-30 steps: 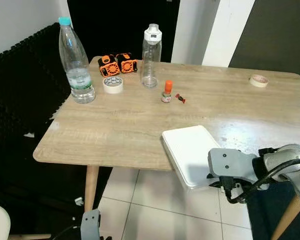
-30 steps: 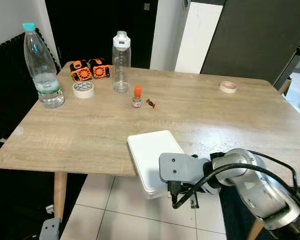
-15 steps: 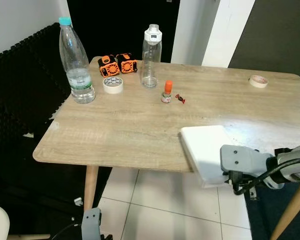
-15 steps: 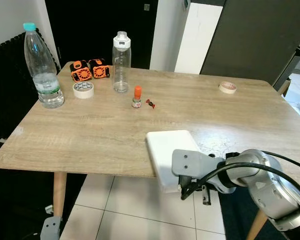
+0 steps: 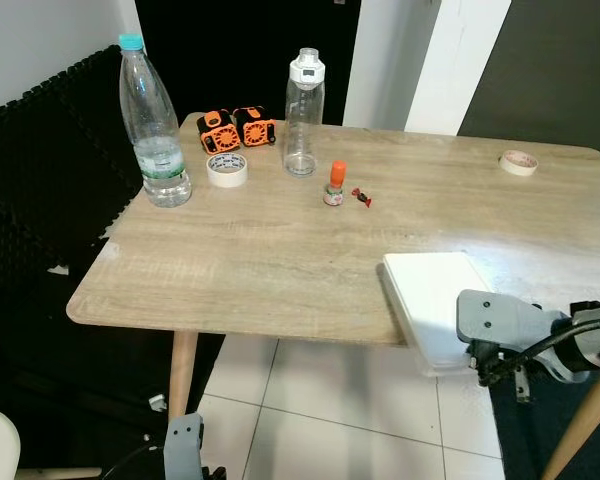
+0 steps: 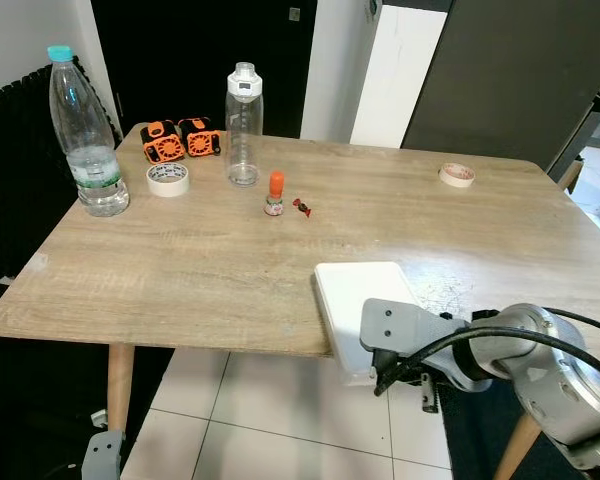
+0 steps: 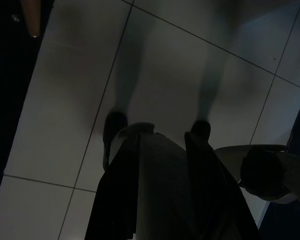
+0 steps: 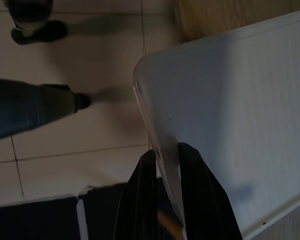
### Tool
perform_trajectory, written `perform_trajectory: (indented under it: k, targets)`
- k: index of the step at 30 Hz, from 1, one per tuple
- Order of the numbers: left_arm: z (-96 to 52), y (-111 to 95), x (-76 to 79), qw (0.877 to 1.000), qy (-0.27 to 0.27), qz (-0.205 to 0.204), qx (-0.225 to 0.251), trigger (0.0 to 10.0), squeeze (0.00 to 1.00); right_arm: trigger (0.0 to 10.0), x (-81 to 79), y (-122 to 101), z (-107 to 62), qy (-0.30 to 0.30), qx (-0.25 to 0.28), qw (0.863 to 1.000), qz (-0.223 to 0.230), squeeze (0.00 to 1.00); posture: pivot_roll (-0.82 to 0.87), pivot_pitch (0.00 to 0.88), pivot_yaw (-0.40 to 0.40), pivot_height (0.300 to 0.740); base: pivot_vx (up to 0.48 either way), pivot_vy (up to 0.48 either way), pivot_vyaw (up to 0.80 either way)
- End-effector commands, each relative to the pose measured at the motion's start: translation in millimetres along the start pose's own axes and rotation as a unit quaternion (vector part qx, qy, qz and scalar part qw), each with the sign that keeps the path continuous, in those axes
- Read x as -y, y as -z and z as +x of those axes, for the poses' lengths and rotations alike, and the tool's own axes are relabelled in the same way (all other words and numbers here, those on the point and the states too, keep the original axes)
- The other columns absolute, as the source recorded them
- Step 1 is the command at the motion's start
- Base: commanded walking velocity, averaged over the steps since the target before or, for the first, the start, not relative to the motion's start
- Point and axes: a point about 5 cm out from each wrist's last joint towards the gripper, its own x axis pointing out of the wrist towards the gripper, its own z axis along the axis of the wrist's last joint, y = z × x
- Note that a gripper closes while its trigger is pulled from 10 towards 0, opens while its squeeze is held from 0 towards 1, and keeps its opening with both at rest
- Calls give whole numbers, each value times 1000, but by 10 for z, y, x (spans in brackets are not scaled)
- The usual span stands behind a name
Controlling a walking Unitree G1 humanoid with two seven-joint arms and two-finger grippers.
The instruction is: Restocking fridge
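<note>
While the flat white plastic container (image 5: pixel 432 300) overhangs the light wooden desk's (image 5: pixel 280 240) near right edge, the right gripper (image 8: pixel 166 165) pinches its rim; the left gripper (image 7: pixel 157 135) hangs narrowly parted over the tiled floor (image 7: pixel 65 100).

I am in what looks like a room of a home used as a work or test space. A light wooden table (image 5: pixel 280 250) on slanted wooden legs fills the middle of my view, standing on pale floor tiles (image 5: pixel 300 420). Black foam padding (image 5: pixel 40 170) lines the wall at the left. A tape roll, two orange and black devices (image 5: pixel 236 128) and water bottles (image 5: pixel 152 125) sit toward the upper left.
</note>
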Motion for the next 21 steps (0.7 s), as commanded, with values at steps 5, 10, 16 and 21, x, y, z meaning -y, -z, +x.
perform_trajectory:
  k: [5,10,16,21]
  targets:
    - [5,45,41,1000,8,4,-8,10000,0,10000,-91,173,-68,-16,-23,999,46,0,-25,0,-52,740,0,0,0]
    - [4,43,37,1000,9,6,-8,10000,0,10000,-165,184,-105,-30,-19,998,47,0,-27,0,-50,740,0,0,0]
    - [2,40,28,1000,8,8,-8,10000,0,10000,-217,156,-129,-39,-10,998,47,0,-34,0,-48,740,0,0,0]
    - [1,44,28,1000,10,9,-9,10000,0,10000,-260,171,-117,-41,-11,998,51,0,-36,0,-47,740,0,0,0]
